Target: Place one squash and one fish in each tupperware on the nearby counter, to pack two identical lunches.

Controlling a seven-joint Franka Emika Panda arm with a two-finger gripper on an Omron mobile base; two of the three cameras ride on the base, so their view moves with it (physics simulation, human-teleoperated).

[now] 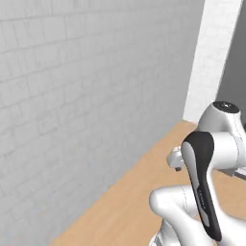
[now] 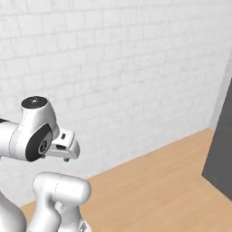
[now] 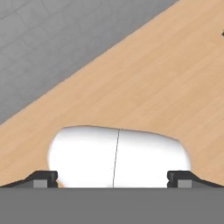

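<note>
White tiled wall [image 2: 136, 68], bare wooden floor [image 2: 149, 181]. Hand [image 3: 113, 177] spread wide, holding nothing. No squash, fish or tupperware here: risks groping blindly, clipping the wall.

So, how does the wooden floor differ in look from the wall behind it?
The floor is light brown wood with a smooth, even surface, while the wall is white and crossed by thin tile joints. The floor lies level; the wall stands upright behind it. They meet along one straight edge.
</note>
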